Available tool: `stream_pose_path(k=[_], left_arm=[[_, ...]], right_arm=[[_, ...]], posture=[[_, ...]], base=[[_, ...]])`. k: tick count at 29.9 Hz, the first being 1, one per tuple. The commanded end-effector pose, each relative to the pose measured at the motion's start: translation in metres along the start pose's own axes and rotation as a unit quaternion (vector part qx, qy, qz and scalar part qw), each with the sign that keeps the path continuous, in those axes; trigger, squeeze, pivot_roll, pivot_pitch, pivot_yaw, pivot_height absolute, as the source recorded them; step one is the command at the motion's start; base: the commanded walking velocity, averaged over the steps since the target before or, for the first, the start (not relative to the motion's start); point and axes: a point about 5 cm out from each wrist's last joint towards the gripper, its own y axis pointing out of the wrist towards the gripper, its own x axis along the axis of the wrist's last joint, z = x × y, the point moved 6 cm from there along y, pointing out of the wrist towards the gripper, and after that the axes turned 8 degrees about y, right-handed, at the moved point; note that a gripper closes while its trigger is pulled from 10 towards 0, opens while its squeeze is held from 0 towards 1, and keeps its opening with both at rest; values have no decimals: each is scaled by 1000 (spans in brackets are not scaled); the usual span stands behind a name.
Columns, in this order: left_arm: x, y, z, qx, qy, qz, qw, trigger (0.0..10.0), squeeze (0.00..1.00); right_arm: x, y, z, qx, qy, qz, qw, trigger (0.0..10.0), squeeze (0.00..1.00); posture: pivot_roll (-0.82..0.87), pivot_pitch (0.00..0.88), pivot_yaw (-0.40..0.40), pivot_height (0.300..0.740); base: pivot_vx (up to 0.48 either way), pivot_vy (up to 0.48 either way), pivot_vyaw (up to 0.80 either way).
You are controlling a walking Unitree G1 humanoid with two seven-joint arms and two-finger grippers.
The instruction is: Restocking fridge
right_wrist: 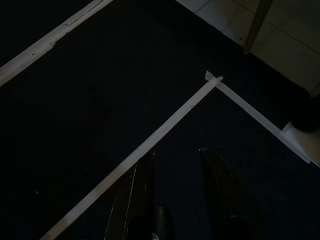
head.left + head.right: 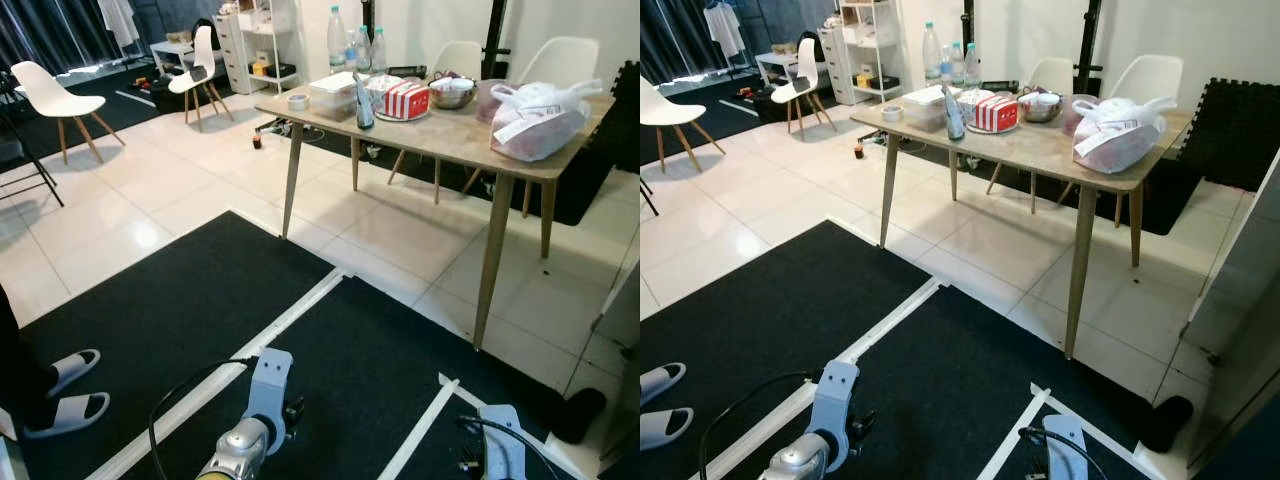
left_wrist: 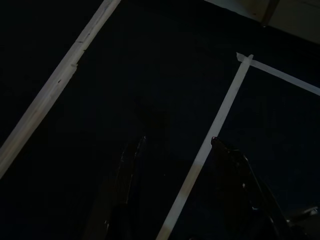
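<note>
A wooden table stands ahead on the white tiles and carries the groceries: a tied plastic bag, a red-and-white striped box, a dark bottle, tall water bottles, a metal bowl and a clear container. Both arms hang low over the black mat. My left gripper is open with nothing between its fingers, a white tape line beneath it. My right gripper is open too, its fingers closer together, also above a tape line.
A tall grey panel rises at the right edge, with a black foot at its base. A person's feet in white slippers stand at the left. White chairs and shelves lie beyond. A tape roll sits on the table corner.
</note>
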Motion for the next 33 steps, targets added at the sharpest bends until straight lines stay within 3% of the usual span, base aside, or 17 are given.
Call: stream_pose_path(k=[1, 26, 33], left_arm=[[-1, -1, 5, 5, -3, -1, 1000, 10000, 0], [-3, -2, 5, 4, -2, 2, 1000, 10000, 0], [-5, -2, 5, 4, -2, 4, 1000, 10000, 0]], right_arm=[[1, 0, 3, 4, -2, -2, 1000, 10000, 0], [0, 0, 6, 9, 2, -2, 1000, 10000, 0], [-2, 0, 6, 9, 5, 3, 1000, 10000, 0]], posture=[[-88, 2, 104, 726], [-83, 7, 104, 726], [-83, 7, 104, 726]], base=[[322, 0, 0], [326, 0, 0], [314, 0, -756]])
